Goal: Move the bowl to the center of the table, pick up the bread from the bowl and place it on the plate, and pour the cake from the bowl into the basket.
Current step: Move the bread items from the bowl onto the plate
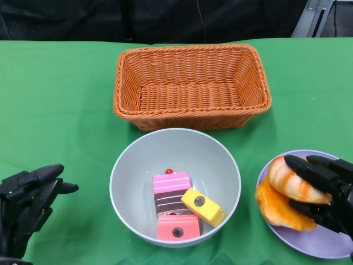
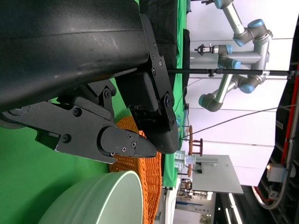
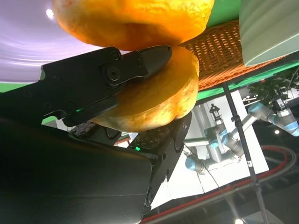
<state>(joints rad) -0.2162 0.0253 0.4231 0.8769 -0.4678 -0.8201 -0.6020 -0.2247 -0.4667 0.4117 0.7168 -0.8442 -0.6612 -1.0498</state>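
Head view: we are clamping our right hand (image 1: 322,190) fingers around the bread (image 1: 292,179) over the plate (image 1: 331,245), while our left hand (image 1: 25,201) is hovering with fingers apart, beside the bowl (image 1: 132,160).

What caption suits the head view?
Right hand holds bread over the plate; cakes wait in the bowl.

Bare green worktop (image 1: 55,110) lies open between the left hand (image 1: 27,201) and the bowl (image 1: 129,165). The basket (image 1: 124,94) stands just behind the bowl. On the right, the plate (image 1: 325,248) sits near the bowl.
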